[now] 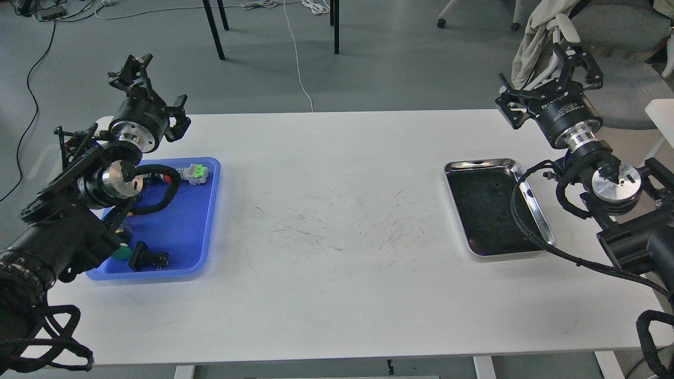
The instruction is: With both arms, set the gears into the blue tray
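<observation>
Both black claws are raised at the table's far corners, fingers spread apart, holding nothing: the left gripper point(138, 71) beyond the rectangular blue plastic tray point(202, 221), the right gripper point(571, 60) beyond the shiny steel tray point(537, 213). White writing on the right wrist is too small to read. The steel tray is empty, well below the right claw

One head view looked forward and down on the table point(337, 295) — near edge close, far edge and floor point(395, 63) beyond.
</observation>
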